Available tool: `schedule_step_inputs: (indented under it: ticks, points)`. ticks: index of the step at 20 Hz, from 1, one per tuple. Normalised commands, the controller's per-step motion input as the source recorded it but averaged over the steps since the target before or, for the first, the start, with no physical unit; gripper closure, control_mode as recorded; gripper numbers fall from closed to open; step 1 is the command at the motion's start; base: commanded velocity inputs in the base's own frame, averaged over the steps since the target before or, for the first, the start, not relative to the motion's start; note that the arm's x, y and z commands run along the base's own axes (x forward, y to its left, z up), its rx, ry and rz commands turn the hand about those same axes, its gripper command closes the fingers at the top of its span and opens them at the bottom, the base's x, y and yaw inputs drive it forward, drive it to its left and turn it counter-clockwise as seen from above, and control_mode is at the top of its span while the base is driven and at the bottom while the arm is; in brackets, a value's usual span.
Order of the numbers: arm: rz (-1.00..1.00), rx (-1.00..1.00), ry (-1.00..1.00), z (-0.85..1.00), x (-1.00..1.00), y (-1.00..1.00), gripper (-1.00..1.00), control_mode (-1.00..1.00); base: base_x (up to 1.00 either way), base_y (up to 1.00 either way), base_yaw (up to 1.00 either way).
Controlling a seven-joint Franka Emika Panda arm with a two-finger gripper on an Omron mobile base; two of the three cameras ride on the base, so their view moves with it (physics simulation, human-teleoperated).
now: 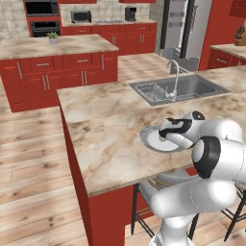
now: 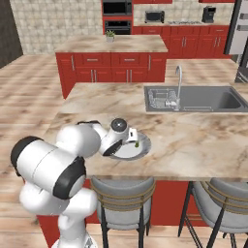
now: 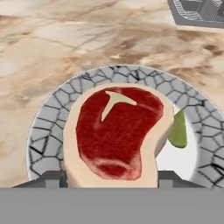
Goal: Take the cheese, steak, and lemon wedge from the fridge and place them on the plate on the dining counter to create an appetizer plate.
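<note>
The pincer (image 3: 112, 179) hangs over the plate (image 3: 48, 127) near the front edge of the table (image 1: 105, 120), its jaws standing wide on either side of the steak (image 3: 114, 131); whether they grip or have released it cannot be told. The lemon wedge (image 3: 178, 129) lies beside it. The slab looks firm and fairly light, best pinched across its tan rim.

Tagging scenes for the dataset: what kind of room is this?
A home-style kitchen, rendered. It has a marbled dining counter with an inset steel sink, red cabinets, and wall ovens at the back. A steak sits on a plate on the counter.
</note>
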Motion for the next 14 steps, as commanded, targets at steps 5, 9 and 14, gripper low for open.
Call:
schedule_step_inputs:
  ticks: [5, 9, 14]
  points:
    - [0.0, 0.01, 0.0, -0.04, 0.14, -0.18, -1.0, -1.0, 0.0, 0.0, 0.0]
    - [0.0, 0.0, 0.05, 0.16, -0.16, -0.04, -1.0, -1.0, 0.0, 0.0, 0.0]
    - [0.0, 0.0, 0.12, 0.49, -0.76, -0.02, -1.0, -1.0, 0.0, 0.0, 0.0]
